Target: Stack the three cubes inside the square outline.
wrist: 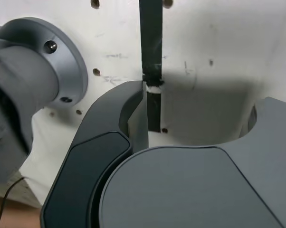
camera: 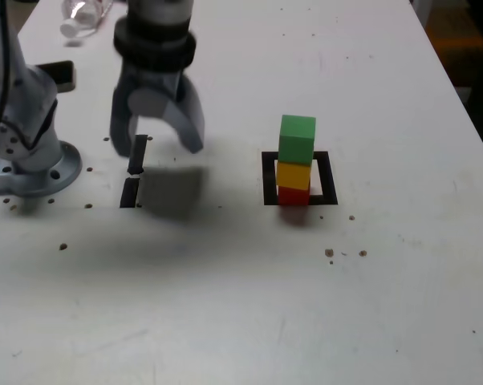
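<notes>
Gripper [camera: 157, 138] agape (seemingly empty)

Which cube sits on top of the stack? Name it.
The green cube. It rests on the yellow cube, which sits on the red cube at the bottom, inside the square outline.

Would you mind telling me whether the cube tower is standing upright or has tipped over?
Upright: the green cube sits on the yellow cube, which sits on the red cube.
</notes>
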You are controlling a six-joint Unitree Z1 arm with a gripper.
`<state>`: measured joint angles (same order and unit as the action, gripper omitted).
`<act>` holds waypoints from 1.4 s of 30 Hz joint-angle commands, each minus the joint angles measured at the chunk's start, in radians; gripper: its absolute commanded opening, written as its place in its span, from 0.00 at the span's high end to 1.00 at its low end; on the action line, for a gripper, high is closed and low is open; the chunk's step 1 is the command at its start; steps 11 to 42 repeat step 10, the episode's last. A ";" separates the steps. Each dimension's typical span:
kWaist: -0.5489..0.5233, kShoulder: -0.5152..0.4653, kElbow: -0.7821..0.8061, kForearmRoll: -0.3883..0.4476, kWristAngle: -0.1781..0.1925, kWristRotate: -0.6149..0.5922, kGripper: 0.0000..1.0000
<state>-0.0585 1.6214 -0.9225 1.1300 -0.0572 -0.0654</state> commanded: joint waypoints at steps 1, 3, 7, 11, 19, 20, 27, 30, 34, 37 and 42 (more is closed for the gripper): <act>0.000 -0.005 0.019 -0.039 -0.001 -0.002 0.19; 0.000 -0.009 0.059 -0.099 -0.002 -0.002 0.19; 0.000 -0.014 0.103 -0.170 -0.003 -0.002 0.19; 0.000 -0.015 0.118 -0.195 0.001 -0.002 0.19; 0.000 -0.015 0.118 -0.195 0.001 -0.002 0.19; 0.000 -0.015 0.118 -0.195 0.001 -0.002 0.19; 0.000 -0.015 0.118 -0.195 0.001 -0.002 0.19; 0.000 -0.015 0.118 -0.195 0.001 -0.002 0.19; 0.000 -0.015 0.118 -0.195 0.001 -0.002 0.19; 0.000 -0.015 0.118 -0.195 0.001 -0.002 0.19; 0.000 -0.015 0.118 -0.195 0.001 -0.002 0.19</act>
